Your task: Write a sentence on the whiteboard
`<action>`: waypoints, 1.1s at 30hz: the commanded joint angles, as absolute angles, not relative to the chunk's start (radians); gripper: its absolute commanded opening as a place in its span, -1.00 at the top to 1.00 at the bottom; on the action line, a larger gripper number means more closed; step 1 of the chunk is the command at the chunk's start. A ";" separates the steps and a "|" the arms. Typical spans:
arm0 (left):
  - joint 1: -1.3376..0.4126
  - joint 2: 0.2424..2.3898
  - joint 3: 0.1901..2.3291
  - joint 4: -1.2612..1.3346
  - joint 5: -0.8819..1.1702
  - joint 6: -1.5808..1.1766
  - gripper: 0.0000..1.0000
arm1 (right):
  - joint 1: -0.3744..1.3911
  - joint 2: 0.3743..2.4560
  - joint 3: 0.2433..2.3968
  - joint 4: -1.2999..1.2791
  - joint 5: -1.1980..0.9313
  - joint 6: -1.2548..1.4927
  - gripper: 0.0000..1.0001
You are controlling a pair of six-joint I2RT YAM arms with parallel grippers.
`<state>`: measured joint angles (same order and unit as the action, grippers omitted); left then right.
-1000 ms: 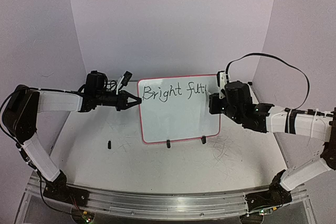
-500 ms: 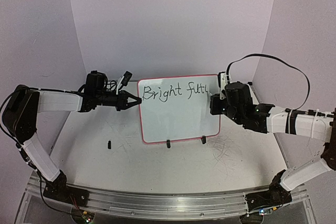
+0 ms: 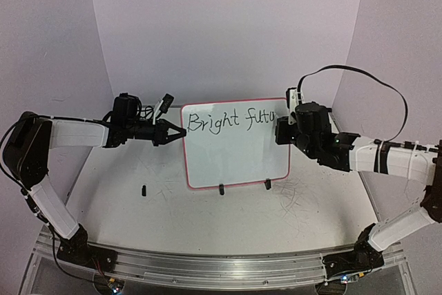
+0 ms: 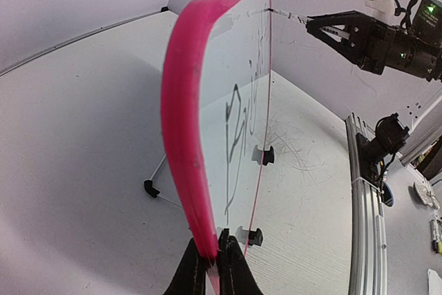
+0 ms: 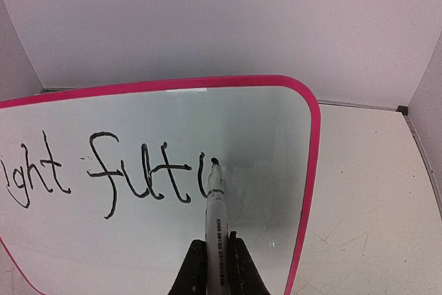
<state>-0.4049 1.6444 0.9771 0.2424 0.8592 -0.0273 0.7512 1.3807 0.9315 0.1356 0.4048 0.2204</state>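
The whiteboard [image 3: 235,157] stands upright mid-table on two black clip feet, with a pink-red frame. The sentence [image 3: 231,120] reads "Bright futu" along its top line. My left gripper [image 3: 181,132] is shut on the board's left edge; in the left wrist view [image 4: 214,257] the jaws pinch the pink frame [image 4: 186,129]. My right gripper [image 3: 282,131] is shut on a white marker [image 5: 215,219]. The marker's black tip [image 5: 215,162] touches the board at the top of the second "u" [image 5: 204,177]. The writing [image 5: 138,174] also shows in the right wrist view.
A small black piece [image 3: 143,190] lies on the table left of the board. Faint marker scribbles [image 3: 300,195] mark the table at the right. Purple walls close the back and sides. A metal rail [image 3: 207,264] runs along the near edge.
The right gripper with the marker has moved slightly up and right along the top line, and the writing has grown from "futi" to "futu". The left arm has not moved.
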 commanded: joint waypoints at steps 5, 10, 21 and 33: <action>-0.401 1.589 0.999 0.296 0.822 0.038 1.00 | 0.741 1.394 0.971 0.175 0.419 0.212 1.00; -0.400 1.592 1.001 0.296 0.823 0.038 1.00 | 0.742 1.373 0.939 0.155 0.394 0.241 1.00; -0.400 1.592 1.000 0.296 0.823 0.037 1.00 | 0.741 1.344 0.877 0.121 0.364 0.293 1.00; -0.400 1.590 0.999 0.296 0.819 0.038 1.00 | 0.741 1.285 0.899 0.101 0.379 0.262 1.00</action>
